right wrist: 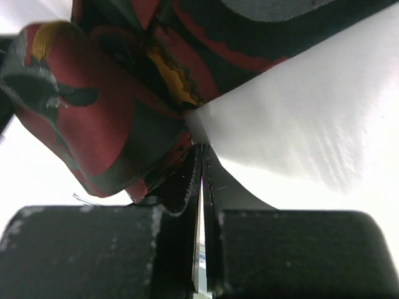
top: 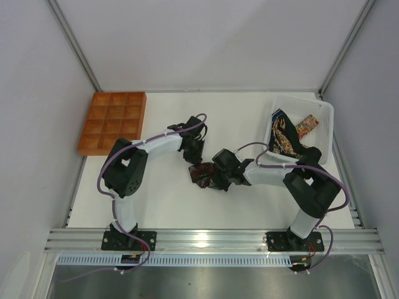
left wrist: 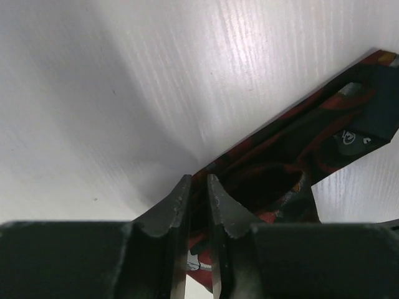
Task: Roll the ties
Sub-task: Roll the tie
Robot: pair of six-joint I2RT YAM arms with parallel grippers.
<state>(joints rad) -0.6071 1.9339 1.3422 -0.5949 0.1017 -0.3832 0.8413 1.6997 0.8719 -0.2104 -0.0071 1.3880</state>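
Note:
A dark tie (top: pixel 201 174) with a red print lies bunched on the white table between my two grippers. In the left wrist view the tie (left wrist: pixel 293 149) stretches away to the upper right, and my left gripper (left wrist: pixel 198 182) is partly open over a fold of it, with fabric showing between the fingers. My left gripper (top: pixel 194 156) sits just above the bundle in the top view. My right gripper (top: pixel 218 175) is at the bundle's right side. In the right wrist view its jaws (right wrist: pixel 201 151) are shut, tips against a rolled red and black fold of the tie (right wrist: pixel 81 106).
A white basket (top: pixel 324 111) at the right rear holds more patterned ties (top: pixel 283 134). An orange compartment tray (top: pixel 112 121) stands at the left rear. White walls close in the table on three sides.

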